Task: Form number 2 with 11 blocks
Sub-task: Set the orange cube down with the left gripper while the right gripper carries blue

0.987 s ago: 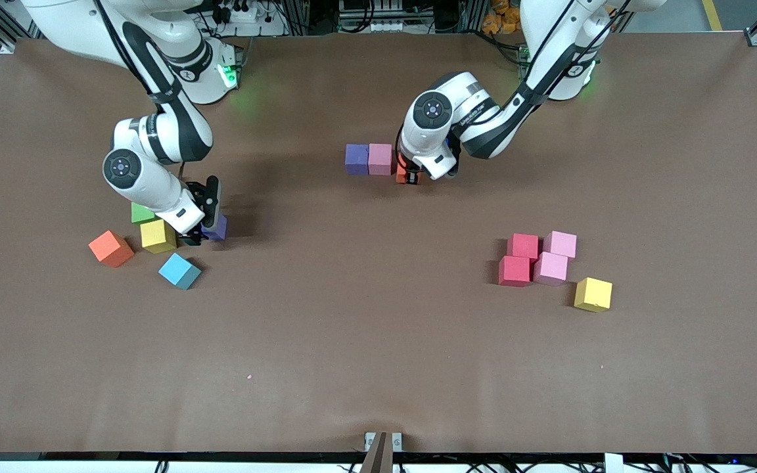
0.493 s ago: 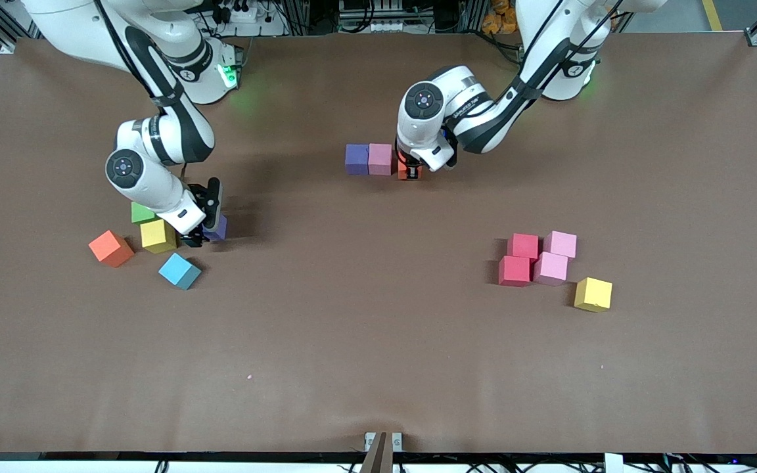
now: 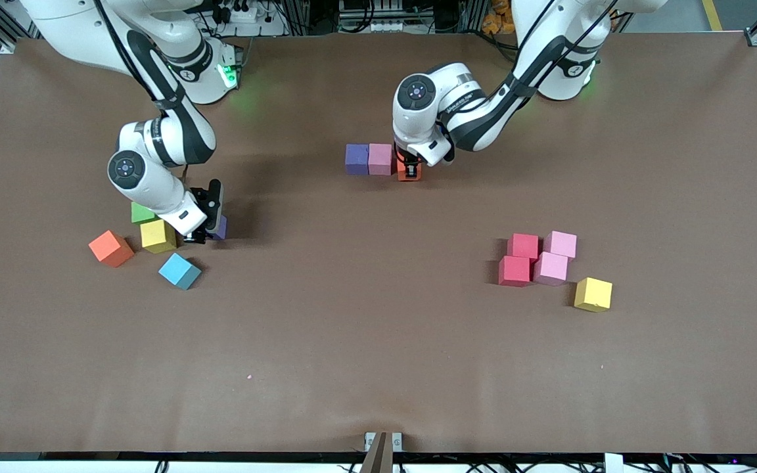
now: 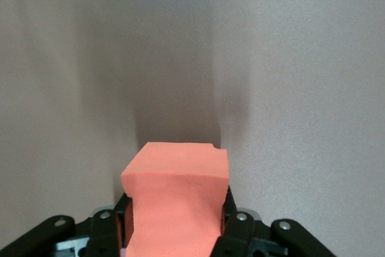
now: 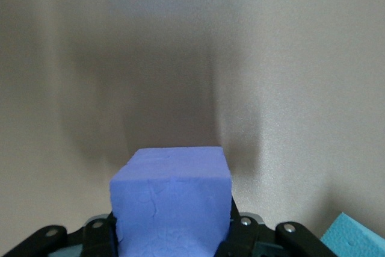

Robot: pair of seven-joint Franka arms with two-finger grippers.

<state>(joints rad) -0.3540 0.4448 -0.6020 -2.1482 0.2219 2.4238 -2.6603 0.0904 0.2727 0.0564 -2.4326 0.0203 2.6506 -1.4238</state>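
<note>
Left gripper (image 3: pixel 409 172) clamps an orange cube (image 3: pixel 409 173) (square-on) ending the block row (image 3: pixel 368 159).

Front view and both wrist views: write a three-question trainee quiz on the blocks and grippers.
1. True or false: the left gripper is shut on an orange block.
2. Which colour is the block in the right gripper? A green, B purple, C yellow.
3. Fill in: the pink block in the top row touches a ____ block.

Key: 1 true; 2 B; 3 purple.
</note>
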